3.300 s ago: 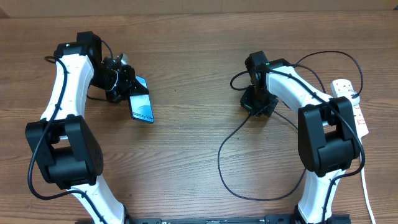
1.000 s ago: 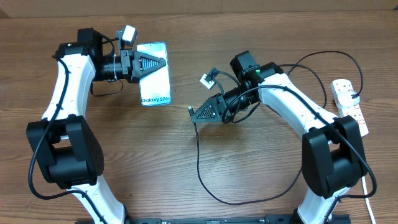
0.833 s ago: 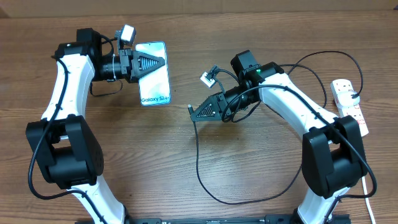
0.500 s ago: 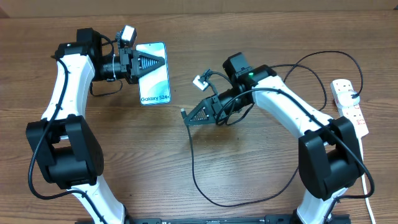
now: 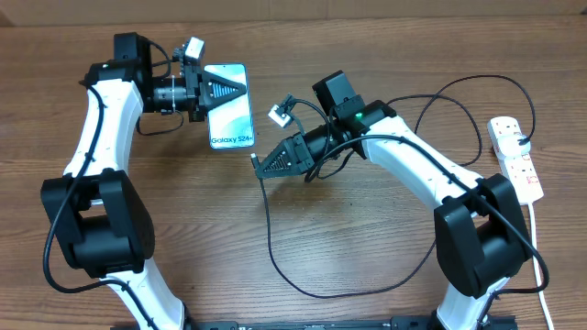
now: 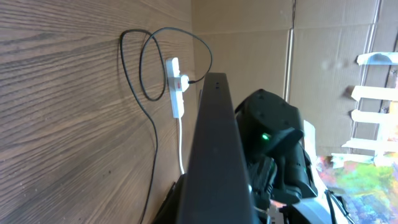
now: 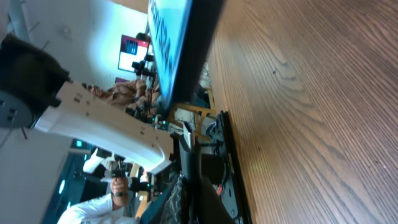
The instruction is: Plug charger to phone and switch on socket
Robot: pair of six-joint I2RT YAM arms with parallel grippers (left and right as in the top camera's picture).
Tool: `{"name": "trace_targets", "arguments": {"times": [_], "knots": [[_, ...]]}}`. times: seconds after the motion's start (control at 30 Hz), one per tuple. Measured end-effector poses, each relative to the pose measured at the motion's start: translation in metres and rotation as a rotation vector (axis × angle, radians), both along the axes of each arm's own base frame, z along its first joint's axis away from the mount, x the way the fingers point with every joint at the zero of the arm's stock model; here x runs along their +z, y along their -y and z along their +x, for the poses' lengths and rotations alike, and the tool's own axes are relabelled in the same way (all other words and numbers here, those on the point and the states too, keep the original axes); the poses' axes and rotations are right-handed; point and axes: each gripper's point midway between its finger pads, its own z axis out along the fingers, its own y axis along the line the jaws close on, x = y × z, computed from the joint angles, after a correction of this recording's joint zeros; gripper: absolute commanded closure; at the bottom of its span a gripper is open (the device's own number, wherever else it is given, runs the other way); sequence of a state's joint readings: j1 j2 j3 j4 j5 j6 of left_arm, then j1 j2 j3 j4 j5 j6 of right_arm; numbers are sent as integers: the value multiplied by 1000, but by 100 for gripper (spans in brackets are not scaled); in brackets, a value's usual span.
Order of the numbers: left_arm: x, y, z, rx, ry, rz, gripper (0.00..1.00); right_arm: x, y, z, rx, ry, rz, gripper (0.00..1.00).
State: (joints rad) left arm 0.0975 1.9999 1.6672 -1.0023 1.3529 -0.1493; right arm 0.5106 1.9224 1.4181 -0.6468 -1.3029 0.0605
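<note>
We see the left gripper (image 5: 223,92) clamped on the phone (image 5: 231,124); the right gripper (image 5: 264,167) is clamped on the charger (image 5: 265,215) near its tip, close to the phone.

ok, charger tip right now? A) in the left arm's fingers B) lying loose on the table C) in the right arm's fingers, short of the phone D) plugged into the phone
C: overhead shows the right arm's fingers holding the charger by its tip, with a gap to the phone.
</note>
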Motion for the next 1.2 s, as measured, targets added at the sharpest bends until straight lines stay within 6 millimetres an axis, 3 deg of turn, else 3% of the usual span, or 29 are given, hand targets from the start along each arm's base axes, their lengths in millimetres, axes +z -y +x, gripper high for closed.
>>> {"name": "trace_targets", "arguments": {"times": [0.4,0.6,0.77,0.9,1.07,1.2], "knots": [[-3,2,9,7,46,34,96,3,-13,1,-16,-49,-24,96],[-20,-16,20,74,26,141,96,-35,9,2,-118,-144,-268,96],[-35,-35,25,134,-10,232,96,-84,57,15,-262,-155,-591,96],[-44,-45,26,164,-36,280,96,-119,117,28,-398,-126,-908,96],[-50,-48,25,175,-56,320,95,-140,187,40,-560,-92,-1236,96],[-54,-50,25,181,-65,341,96,-155,217,46,-655,-62,-1361,96]]}}
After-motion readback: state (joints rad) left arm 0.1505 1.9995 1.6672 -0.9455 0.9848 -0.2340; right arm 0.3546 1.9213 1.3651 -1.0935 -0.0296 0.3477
